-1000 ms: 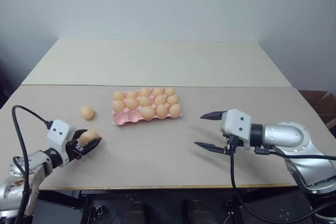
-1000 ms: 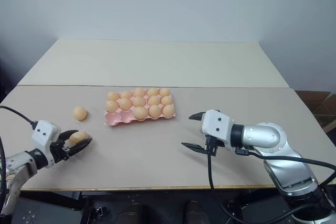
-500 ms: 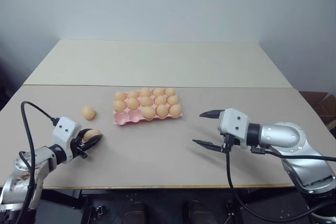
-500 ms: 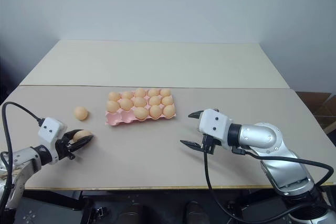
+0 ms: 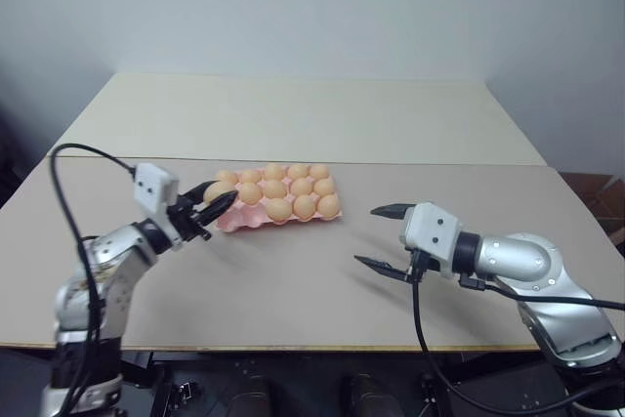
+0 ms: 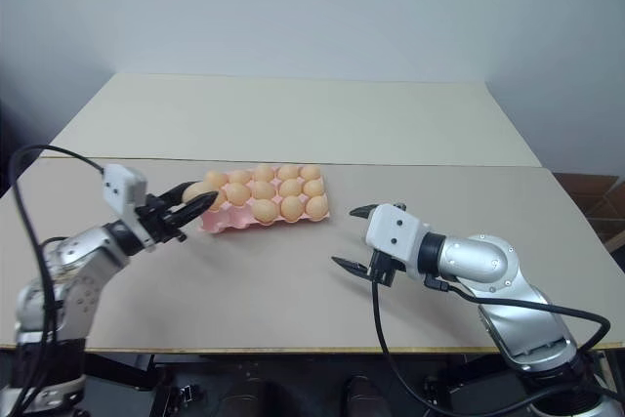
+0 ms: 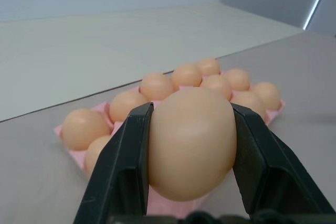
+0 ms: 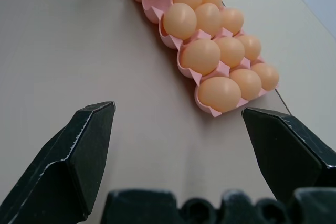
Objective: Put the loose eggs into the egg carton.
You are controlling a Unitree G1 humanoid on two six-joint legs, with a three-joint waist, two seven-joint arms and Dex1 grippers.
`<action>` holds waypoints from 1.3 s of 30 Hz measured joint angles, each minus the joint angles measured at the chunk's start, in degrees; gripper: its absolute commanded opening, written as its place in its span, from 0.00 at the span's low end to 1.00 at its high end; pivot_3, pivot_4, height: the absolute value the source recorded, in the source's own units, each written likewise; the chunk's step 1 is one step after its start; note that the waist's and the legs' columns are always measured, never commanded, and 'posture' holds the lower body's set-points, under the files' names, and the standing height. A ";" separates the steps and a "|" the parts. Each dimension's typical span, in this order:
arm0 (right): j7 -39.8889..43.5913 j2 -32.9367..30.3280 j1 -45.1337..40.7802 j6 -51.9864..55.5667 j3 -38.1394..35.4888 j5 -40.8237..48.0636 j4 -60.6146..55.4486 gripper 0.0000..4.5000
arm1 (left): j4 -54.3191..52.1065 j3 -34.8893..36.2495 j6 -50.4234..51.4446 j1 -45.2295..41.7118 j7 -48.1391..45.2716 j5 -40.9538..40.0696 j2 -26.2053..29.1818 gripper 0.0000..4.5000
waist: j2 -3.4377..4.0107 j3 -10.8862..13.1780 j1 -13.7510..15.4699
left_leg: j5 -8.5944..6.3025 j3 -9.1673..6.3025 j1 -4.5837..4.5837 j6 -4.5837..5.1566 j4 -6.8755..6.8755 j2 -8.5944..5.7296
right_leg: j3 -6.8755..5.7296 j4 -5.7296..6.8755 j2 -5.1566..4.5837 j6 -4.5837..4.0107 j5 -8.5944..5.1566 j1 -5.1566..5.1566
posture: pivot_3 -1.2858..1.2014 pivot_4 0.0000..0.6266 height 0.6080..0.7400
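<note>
My left gripper (image 5: 221, 192) is shut on a pale orange loose egg (image 7: 191, 140), one black finger on each side of it. It holds the egg above the table at the left end of the pink egg carton (image 5: 234, 224). Several eggs (image 8: 202, 56) sit in the carton's cups. My right gripper (image 5: 366, 235) hovers open over the table to the right of the carton, with nothing between its fingers (image 8: 79, 156).
The carton lies on a beige table (image 5: 293, 290) whose front edge is close to me. A second, paler table (image 5: 293, 114) adjoins behind it, and a blank wall stands beyond that. A black cable (image 5: 68, 183) loops from my left arm.
My left gripper shut on the egg at the table's near left, lifted it and carried it right and forward to the carton's left end. The right gripper stayed in place, open.
</note>
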 measured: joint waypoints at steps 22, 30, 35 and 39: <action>-7.08 1.02 5.92 4.82 0.26 -2.68 -7.34 1.00 | 15.33 -3.50 -5.71 -6.68 -9.64 2.79 0.06 1.00 | -0.02 -0.01 -0.27 | 0.00 -0.01 0.05 0.00 0.01 0.01 | 0.02 -0.02 0.01 0.02 0.01 0.03 | 0.52 0.24 1.00; -6.44 1.25 4.50 3.94 1.23 -3.19 -6.10 1.00 | 3.64 4.46 -3.31 6.73 -10.28 0.53 9.87 1.00 | -0.02 -0.01 -1.18 | -0.01 0.01 0.04 0.00 0.01 0.03 | 0.05 -0.03 -0.03 -0.04 -0.04 -0.03 | 0.52 0.24 1.00; -4.53 1.06 3.57 1.70 2.53 -3.34 -4.09 1.00 | -7.67 15.43 2.22 20.28 -6.77 -2.20 12.39 1.00 | -0.04 -0.01 -1.40 | -0.01 0.02 0.04 -0.01 0.01 0.05 | 0.06 -0.02 -0.06 -0.33 -0.21 -0.08 | 0.52 0.24 1.00; -2.49 1.03 1.99 0.77 3.18 -3.07 -2.52 1.00 | -16.46 25.44 7.89 31.04 -4.52 -5.47 12.55 1.00 | -0.05 -0.02 -1.45 | -0.02 0.04 0.02 -0.02 0.01 0.07 | 0.07 -0.03 -0.05 -0.34 -0.22 -0.15 | 0.52 0.24 1.00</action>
